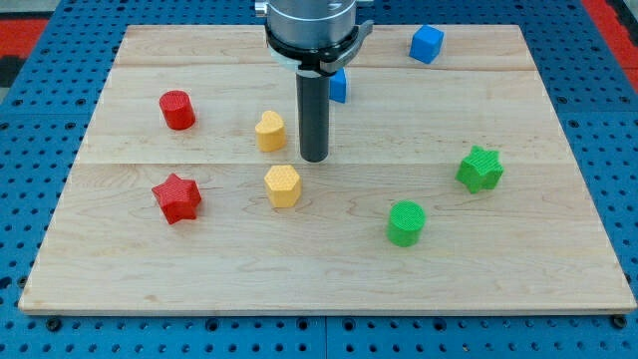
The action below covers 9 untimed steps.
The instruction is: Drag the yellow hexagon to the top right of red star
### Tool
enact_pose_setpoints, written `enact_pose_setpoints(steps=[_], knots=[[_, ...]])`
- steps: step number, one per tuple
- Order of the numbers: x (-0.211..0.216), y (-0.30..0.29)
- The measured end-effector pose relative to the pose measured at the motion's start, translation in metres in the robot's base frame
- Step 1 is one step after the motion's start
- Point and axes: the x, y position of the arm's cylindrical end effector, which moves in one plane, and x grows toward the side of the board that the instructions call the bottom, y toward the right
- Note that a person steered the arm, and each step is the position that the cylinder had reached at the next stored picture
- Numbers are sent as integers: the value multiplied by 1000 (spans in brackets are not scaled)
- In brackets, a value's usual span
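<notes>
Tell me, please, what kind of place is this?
Probably a robotics lab bench: a wooden board lies on a blue perforated table, with small coloured blocks and my tip just above the yellow hexagon.

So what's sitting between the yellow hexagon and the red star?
Nothing. In the camera view the wooden board is bare between the yellow hexagon and the red star. My tip is just up and right of the hexagon.

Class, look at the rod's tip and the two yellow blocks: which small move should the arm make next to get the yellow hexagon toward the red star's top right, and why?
Probably bring my tip down to the view's right side of the yellow hexagon, then nudge it left. The tip sits just above and right of the hexagon, not clearly touching it, while the red star lies to the view's left.
</notes>
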Motion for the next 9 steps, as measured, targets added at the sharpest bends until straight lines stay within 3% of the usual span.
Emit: enact_pose_setpoints(steps=[2, 4, 5, 6, 9], knots=[[91, 0], [43, -68], [50, -82], [64, -45], [-1, -30]])
